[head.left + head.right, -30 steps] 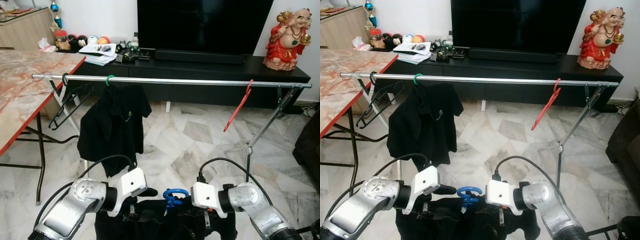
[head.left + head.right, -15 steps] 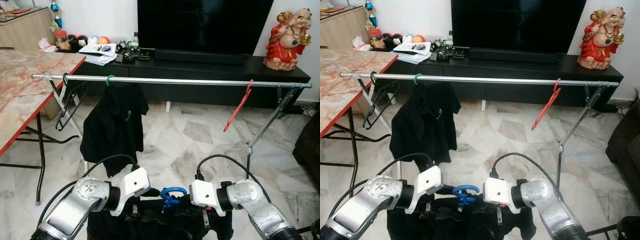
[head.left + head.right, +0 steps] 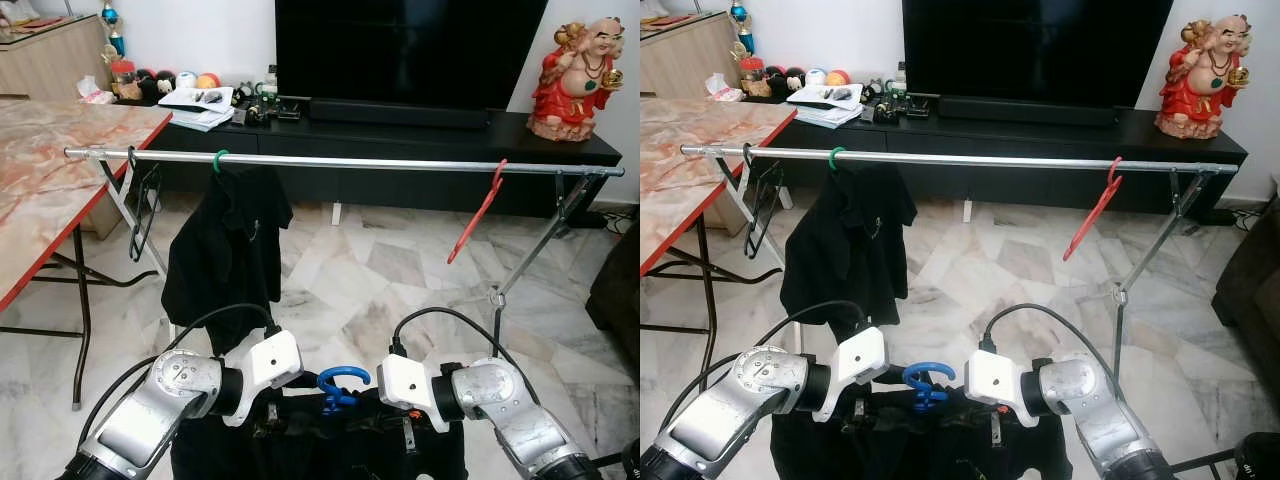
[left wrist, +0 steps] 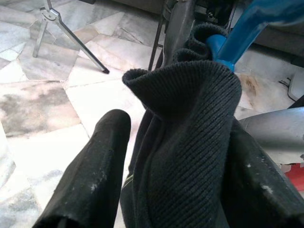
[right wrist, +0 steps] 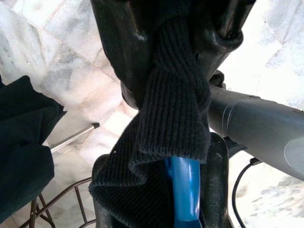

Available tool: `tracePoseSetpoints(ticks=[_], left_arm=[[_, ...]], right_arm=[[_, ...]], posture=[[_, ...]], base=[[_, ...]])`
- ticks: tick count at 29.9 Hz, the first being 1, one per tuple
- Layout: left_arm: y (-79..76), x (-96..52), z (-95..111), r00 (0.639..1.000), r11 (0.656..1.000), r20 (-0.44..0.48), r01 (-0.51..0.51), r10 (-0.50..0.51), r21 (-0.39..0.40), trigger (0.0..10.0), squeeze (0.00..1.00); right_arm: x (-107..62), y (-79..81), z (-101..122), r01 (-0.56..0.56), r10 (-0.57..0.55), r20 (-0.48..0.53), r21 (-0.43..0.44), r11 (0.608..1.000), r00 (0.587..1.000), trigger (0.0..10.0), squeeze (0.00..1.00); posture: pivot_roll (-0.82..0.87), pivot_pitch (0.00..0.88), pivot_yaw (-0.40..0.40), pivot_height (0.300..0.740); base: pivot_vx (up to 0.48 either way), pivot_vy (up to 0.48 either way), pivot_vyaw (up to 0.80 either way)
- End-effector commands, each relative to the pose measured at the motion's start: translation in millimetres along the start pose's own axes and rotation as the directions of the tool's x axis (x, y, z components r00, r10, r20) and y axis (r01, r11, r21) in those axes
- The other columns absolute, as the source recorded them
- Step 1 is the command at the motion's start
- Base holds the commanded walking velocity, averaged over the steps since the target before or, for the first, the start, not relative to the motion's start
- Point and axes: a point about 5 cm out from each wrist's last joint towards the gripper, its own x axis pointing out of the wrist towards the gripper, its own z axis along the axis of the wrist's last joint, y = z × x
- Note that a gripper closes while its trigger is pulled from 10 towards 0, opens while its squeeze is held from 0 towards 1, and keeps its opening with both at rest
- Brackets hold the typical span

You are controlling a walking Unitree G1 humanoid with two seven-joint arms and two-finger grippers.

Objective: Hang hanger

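1. Carrying is the step in hand: a blue plastic hanger point(image 3: 338, 385) bearing a dark knitted garment point(image 3: 320, 450) is held low in front of the robot, between its two arms, well below and apart from the long silver metal clothes rail point(image 3: 340, 161) that spans the room ahead.

2. Left end effector point(image 4: 166, 156) has its black fingers point(image 4: 90, 175) open around the ribbed knit at one shoulder of the hanger; right end effector point(image 5: 171, 71) is pressed onto a fold of the same knit, with the blue hanger arm running just under the cloth.

3. Rail already carries a black wire hanger point(image 3: 143, 210) near its left end, a black shirt on a green-hooked hanger point(image 3: 230, 250) beside that, and a bare red plastic hanger point(image 3: 477, 212) towards the right; the stretch between shirt and red hanger is free, and seems the natural target.

4. Next move, as I judge it, calls for both arms to rise together, keeping the blue hook upright and facing the rail; then reach forward so the hook passes over the bar, and lower until it seats.

5. Only after the hook bears the weight should the right grip let go.
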Motion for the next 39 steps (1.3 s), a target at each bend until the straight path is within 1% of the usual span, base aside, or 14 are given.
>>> tracePoseSetpoints(ticks=[1,10,24,38,39], left_arm=[[-5.1,5.3,-0.5,1.000,1.000,-0.018,0.018,-0.018,0.010,0.0,0.00],[-7.8,4.8,-0.2,0.998,0.999,-0.042,0.047,-0.046,0.021,0.0,0.00],[-10.4,4.7,-2.1,0.995,0.998,-0.078,0.058,-0.058,0.000,0.0,0.00],[-10.6,4.7,-1.4,0.996,0.999,-0.077,0.051,-0.051,-0.004,0.0,0.00],[-10.7,4.7,-1.3,0.996,0.999,-0.075,0.051,-0.051,-0.004,0.0,0.00]], right_arm=[[-1.9,-5.7,21.4,0.035,-0.029,0.112,-0.046,0.998,0.993,0.0,0.00],[-3.5,-9.1,21.2,0.058,-0.054,0.106,-0.037,0.998,0.993,0.0,0.00],[-2.6,-7.8,21.8,0.051,-0.047,0.116,-0.033,0.998,0.992,0.0,0.00],[-2.5,-9.1,21.2,0.063,-0.059,0.115,-0.032,0.997,0.992,0.0,0.00],[-2.7,-10.4,19.8,0.074,-0.070,0.111,-0.030,0.997,0.991,0.1,0.00]], posture=[[0.14,0.020,-0.030,0.740],[0.14,0.020,-0.028,0.740],[0.14,0.022,-0.029,0.740],[0.14,0.022,-0.029,0.740],[0.14,0.023,-0.029,0.740]], base=[[0.000,0.000,0.00],[0.000,0.000,0.00],[0.000,0.000,0.00],[0.000,0.000,0.00],[0.000,0.000,0.00]])
